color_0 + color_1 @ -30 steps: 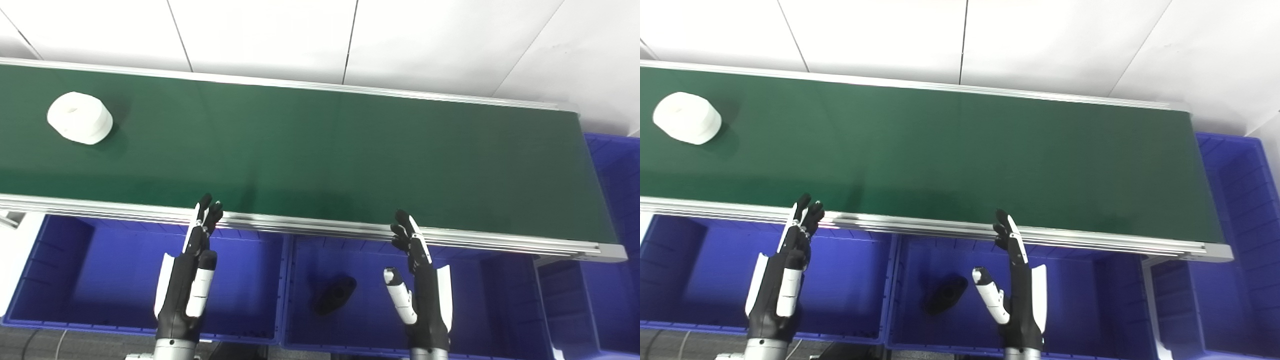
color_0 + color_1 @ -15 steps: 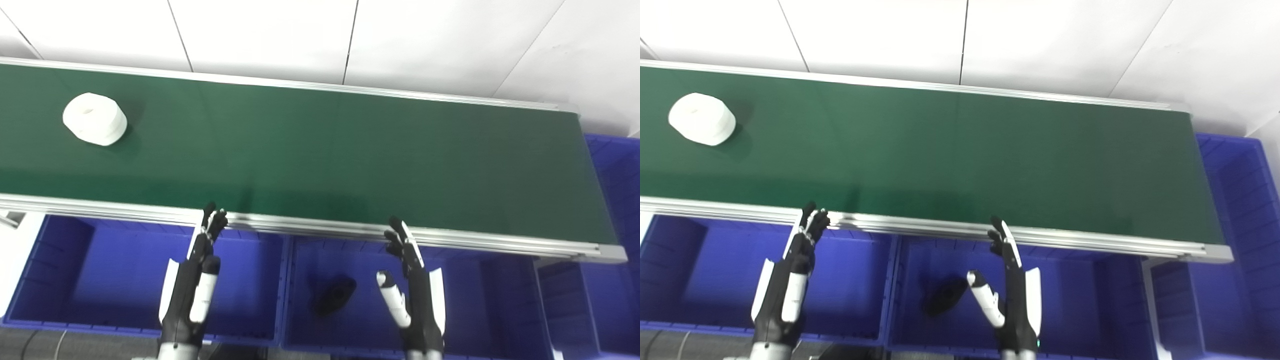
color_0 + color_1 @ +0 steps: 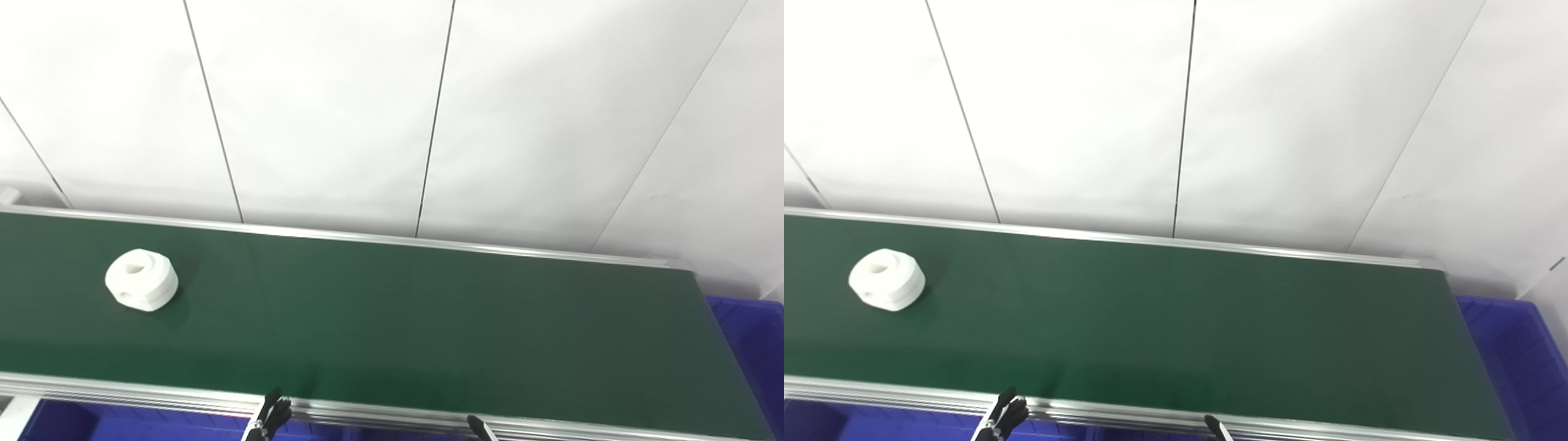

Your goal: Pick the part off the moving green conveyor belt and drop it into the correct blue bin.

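1. left eye view: white ring-shaped part [image 3: 141,288] rides the green conveyor belt [image 3: 392,318] at far left, untouched; left hand [image 3: 268,419] and right hand [image 3: 481,427] show fingertips only, so i cannot tell their state.
2. right eye view: same layout; a blue bin [image 3: 1519,361] sits past the belt's right end. the step looks like waiting; next, the left hand must meet the moving part.

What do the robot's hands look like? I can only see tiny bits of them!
Only fingertips poke up at the bottom edge. The left robot hand shows slim black fingers with small pale, shiny spots at the tips. The right robot hand shows one thin fingertip, black with a white strip along it. The palms, arms and any cables are out of the picture, so I cannot describe them.
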Available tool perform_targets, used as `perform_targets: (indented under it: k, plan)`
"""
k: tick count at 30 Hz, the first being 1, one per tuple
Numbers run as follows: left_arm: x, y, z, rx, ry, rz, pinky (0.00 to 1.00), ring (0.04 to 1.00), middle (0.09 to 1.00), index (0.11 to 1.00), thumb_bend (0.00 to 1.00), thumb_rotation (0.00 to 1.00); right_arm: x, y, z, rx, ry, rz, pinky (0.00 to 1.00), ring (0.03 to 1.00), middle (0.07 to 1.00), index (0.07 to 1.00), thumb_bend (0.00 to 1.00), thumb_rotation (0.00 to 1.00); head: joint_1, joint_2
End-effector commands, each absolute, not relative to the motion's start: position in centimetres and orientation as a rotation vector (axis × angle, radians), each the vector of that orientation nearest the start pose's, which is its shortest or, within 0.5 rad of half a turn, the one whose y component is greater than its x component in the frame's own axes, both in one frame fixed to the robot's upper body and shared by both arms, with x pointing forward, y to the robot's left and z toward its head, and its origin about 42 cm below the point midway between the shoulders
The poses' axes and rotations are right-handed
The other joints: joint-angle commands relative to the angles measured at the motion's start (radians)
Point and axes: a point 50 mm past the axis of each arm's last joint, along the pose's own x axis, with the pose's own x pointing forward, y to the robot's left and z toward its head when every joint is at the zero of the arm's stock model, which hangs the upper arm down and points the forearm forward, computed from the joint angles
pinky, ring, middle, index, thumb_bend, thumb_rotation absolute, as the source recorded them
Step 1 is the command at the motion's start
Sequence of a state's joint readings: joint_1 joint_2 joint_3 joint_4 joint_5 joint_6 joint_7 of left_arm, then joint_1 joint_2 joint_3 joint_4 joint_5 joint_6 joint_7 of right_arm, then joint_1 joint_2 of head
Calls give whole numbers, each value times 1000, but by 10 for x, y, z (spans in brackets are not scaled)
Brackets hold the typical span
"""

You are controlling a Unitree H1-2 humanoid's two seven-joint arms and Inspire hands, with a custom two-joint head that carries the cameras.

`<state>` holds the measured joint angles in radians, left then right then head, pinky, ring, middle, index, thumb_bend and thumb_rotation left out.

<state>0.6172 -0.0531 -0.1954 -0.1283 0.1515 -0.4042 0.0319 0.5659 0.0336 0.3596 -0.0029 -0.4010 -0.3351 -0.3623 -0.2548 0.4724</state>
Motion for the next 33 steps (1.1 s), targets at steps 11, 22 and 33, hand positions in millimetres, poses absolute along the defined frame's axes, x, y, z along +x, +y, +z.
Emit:
perform_targets:
  k: [11,22,33]
  plan:
    - [75,151,68,44,2,-6,1000,901,895,907,598,1000,79,-78,46,-54,26,-3,805,866,918,914,758,1000,158,-4]
    - [74,132,62,37,5,-3,999,902,880,899,609,1000,79,-98,40,-63,29,9,845,899,944,945,743,1000,236,-29]
    - [75,118,63,48,0,-12,1000,918,847,866,616,992,78,-113,39,-73,35,15,858,920,970,983,741,1000,316,-7]
